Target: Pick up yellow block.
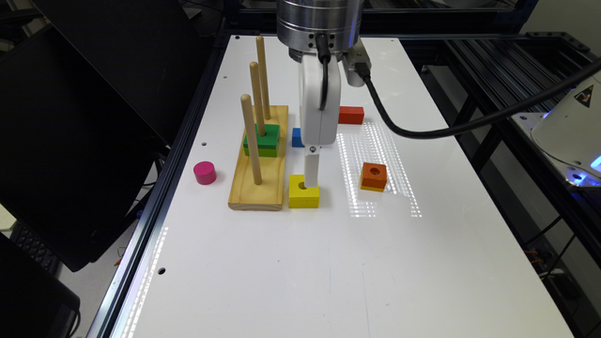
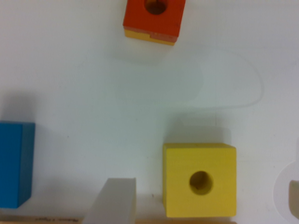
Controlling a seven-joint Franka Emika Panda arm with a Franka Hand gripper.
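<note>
Jaws of our gripper (image 2: 200, 205) stand released, with both fingers still above the yellow block (image 2: 199, 181) and neither touching it. We judge the approach not yet done, with lowering, closing and lifting left. Nearest of the pieces, the block sits flat on the white table (image 1: 328, 263), just beside the wooden peg board (image 1: 260, 188), so that side is tight. Farther off, the orange block (image 1: 374, 176) lies well apart and the blue block (image 1: 296, 137) sits beyond. Straight up looks free to us.
</note>
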